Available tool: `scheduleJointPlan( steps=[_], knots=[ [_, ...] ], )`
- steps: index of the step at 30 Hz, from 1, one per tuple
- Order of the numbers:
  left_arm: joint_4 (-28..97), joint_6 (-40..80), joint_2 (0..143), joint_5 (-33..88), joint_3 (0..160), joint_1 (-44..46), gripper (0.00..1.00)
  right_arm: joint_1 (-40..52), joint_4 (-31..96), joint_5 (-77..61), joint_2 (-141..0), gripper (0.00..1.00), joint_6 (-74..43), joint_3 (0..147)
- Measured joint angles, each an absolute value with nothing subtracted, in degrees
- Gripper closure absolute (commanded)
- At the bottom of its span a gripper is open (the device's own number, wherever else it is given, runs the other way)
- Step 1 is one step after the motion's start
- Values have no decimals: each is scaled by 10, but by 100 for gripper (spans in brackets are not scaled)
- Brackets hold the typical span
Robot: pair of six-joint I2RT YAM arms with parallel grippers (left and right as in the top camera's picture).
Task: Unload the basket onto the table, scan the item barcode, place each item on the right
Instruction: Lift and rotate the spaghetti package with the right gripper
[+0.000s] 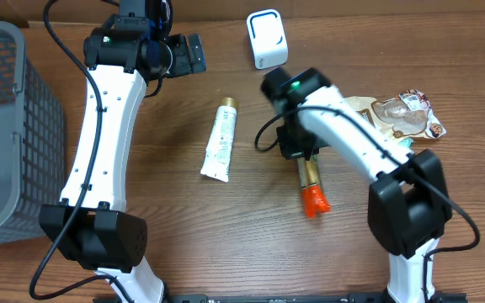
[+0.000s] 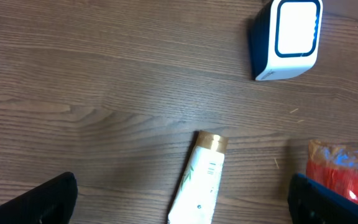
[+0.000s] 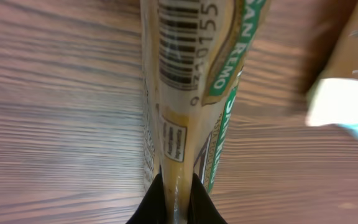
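Note:
The item (image 1: 313, 187) is a tan pasta packet with an orange-red end, lying on the table right of centre. My right gripper (image 1: 300, 153) is shut on its middle. In the right wrist view the black fingers (image 3: 157, 202) pinch the packet, and its barcode (image 3: 179, 46) faces the camera beside a green San Remo label. The white and blue scanner (image 1: 266, 39) stands at the back of the table, also in the left wrist view as the scanner (image 2: 288, 38). My left gripper (image 1: 194, 52) hangs open at the back left with nothing between its fingers.
A white tube (image 1: 221, 140) with a gold cap lies in the middle, nearer the front than the left gripper (image 2: 188, 202). A snack packet (image 1: 404, 115) lies at the right. A grey mesh basket (image 1: 7, 126) stands at the left edge.

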State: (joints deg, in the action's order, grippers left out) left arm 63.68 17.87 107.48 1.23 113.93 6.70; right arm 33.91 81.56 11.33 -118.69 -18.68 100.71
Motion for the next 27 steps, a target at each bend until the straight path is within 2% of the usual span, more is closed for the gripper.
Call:
scheduleJointPlan(
  steps=[2,5,8,9,11,14,18,27],
  knots=[
    [637,179,1075,13,1139,67,0,369,817,154,-1188,94,-180,1007],
    [637,179,1075,12,1139,67,0,412,800,176,-1192,52,-175,1007],
    [637,179,1075,12,1139,67,0,449,774,182,-1200,39,-169,1010],
    [637,179,1075,12,1139,67,0,457,768,180,-1202,28,-166,1010],
    [637,179,1075,12,1139,67,0,463,762,175,-1204,18,-163,1010],
    [637,179,1075,12,1139,67,1,457,768,170,-1204,12,-158,1010],
    [637,179,1075,12,1139,67,1,415,765,116,-1204,9,-130,1011],
    [637,179,1075,12,1139,67,0,283,815,-81,-1204,6,14,1012]
  ],
)
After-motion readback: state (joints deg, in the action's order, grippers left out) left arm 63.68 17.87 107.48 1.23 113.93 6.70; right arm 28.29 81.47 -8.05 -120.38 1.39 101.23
